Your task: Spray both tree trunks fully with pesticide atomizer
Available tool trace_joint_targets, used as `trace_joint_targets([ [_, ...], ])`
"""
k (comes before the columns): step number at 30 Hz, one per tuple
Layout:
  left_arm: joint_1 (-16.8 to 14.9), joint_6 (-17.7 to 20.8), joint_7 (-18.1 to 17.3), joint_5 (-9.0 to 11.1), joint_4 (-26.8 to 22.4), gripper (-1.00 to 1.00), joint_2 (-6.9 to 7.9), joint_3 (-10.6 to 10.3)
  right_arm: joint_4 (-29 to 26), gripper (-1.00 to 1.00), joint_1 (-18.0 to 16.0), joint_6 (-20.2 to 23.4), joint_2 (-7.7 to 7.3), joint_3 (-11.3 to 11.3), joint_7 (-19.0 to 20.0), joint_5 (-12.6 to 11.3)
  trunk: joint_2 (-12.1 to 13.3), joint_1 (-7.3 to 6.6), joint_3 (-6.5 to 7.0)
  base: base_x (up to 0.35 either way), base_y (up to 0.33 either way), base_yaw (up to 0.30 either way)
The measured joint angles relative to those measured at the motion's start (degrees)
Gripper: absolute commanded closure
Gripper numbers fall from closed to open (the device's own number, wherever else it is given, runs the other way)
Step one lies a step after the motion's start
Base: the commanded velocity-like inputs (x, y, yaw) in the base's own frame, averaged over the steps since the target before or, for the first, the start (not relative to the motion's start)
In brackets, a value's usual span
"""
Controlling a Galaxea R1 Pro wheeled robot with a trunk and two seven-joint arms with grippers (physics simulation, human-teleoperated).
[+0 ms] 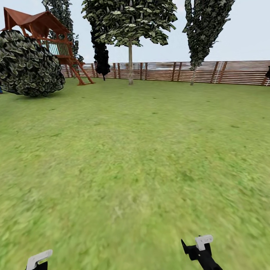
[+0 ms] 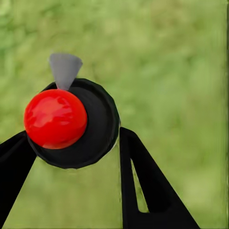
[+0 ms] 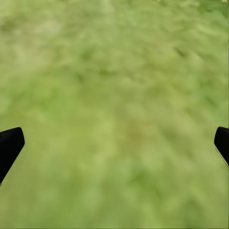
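In the left wrist view the pesticide atomizer [image 2: 98, 126] sits between my left gripper's black fingers [image 2: 143, 186]: a round black body, a glossy red ball [image 2: 55, 118] on top and a grey cone nozzle [image 2: 64, 69]. My left gripper [image 2: 71, 145] is shut on it and shows low at the head view's left edge [image 1: 38, 259]. My right gripper [image 1: 197, 245] hangs open over grass, its fingertips [image 3: 10, 143] wide apart. Far ahead stands a tree with a pale bare trunk [image 1: 130, 63] under a blocky dark-green crown. A second tall tree [image 1: 206, 26] rises to its right, by the fence.
Open lawn [image 1: 142, 157] stretches to a brown slatted fence [image 1: 210, 72]. At the far left are a round dark bush [image 1: 28, 63] and a red-brown wooden play tower [image 1: 48, 33]. A near-black cypress [image 1: 101, 56] stands by the fence.
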Motion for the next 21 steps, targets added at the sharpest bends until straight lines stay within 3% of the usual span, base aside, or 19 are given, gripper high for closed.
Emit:
trace_joint_targets([
  [21, 0.00, -0.08, -0.09, 0.00, 0.26, 1.00, 0.00, 0.00, -0.08, -1.00, 0.00, -0.03, -0.03, -0.09, -0.09, -0.03, 0.00, 0.00, 0.00, 0.341, 0.000, 0.002],
])
